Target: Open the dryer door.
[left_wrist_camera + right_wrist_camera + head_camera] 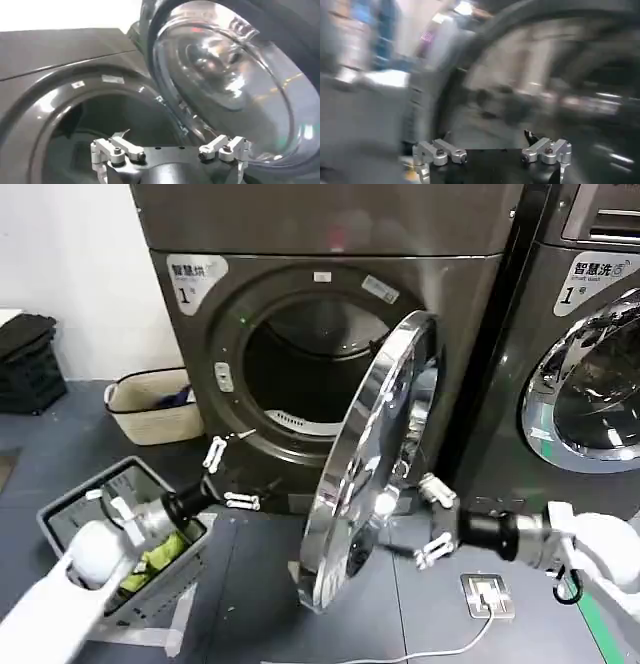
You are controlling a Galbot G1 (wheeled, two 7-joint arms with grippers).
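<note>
Dryer door (pixel 365 469) swung open, chrome ring shiny, glass bulging w/ glare.

I see the dryer door (pixel 368 464) swung wide open on its right-side hinge, chrome ring edge-on toward me, bulging tinted glass facing the exposed drum opening.

Woven basket (pixel 152 406) against wall; grey crate (pixel 125 534) holding yellow-green cloth (pixel 160 552); second machine (pixel 580 344); floor socket box (pixel 488 596) with white cable (pixel 400 652).
</note>
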